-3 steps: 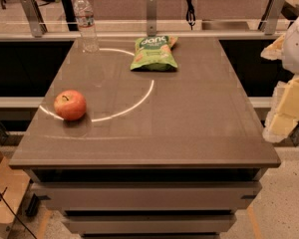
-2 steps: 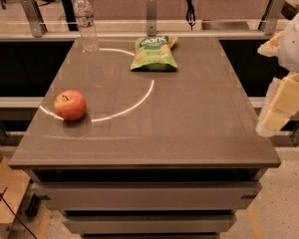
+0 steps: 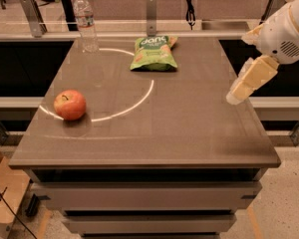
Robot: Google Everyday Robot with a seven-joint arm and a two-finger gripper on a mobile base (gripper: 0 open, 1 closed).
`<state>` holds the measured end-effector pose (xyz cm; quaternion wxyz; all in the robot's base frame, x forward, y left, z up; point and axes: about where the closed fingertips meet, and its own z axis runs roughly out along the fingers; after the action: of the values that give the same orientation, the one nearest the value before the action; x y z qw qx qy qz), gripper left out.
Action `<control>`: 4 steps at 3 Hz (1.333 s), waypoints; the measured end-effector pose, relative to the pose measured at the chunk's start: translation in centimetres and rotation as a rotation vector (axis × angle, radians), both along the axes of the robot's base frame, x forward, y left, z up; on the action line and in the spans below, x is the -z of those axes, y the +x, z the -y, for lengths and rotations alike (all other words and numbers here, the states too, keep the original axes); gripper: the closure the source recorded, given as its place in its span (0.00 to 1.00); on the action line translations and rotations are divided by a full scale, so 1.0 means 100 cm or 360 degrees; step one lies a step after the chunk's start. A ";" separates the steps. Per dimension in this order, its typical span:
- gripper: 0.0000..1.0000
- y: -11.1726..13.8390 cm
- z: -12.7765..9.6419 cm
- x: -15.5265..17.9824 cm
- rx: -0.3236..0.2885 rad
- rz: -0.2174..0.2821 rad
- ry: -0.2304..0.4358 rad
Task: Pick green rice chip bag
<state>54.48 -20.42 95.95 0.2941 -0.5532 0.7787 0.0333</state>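
Note:
The green rice chip bag (image 3: 153, 54) lies flat at the far middle of the brown table (image 3: 184, 128); it is light green with a darker green top and white lettering. My gripper (image 3: 235, 96) hangs from the white arm at the right, above the table's right edge. It is well to the right of the bag and nearer to the camera, apart from it and holding nothing that I can see.
A red apple (image 3: 70, 104) sits at the left of the table. A clear water bottle (image 3: 85, 21) stands at the far left corner. A bright curved streak of light crosses the tabletop. A rail with metal posts (image 3: 150, 6) runs behind the table.
My gripper has moved left and inward from beyond the table's right side to over its right edge. The bag, the apple and the bottle have not moved.

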 end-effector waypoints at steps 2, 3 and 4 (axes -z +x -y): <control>0.00 0.025 -0.018 -0.001 -0.0018 0.0058 0.0078; 0.00 0.069 -0.046 -0.001 -0.0072 0.0133 0.0212; 0.00 0.112 -0.068 0.012 -0.0086 0.0147 0.0353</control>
<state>65.72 -13.60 94.73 0.3881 -0.5390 0.7407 0.1015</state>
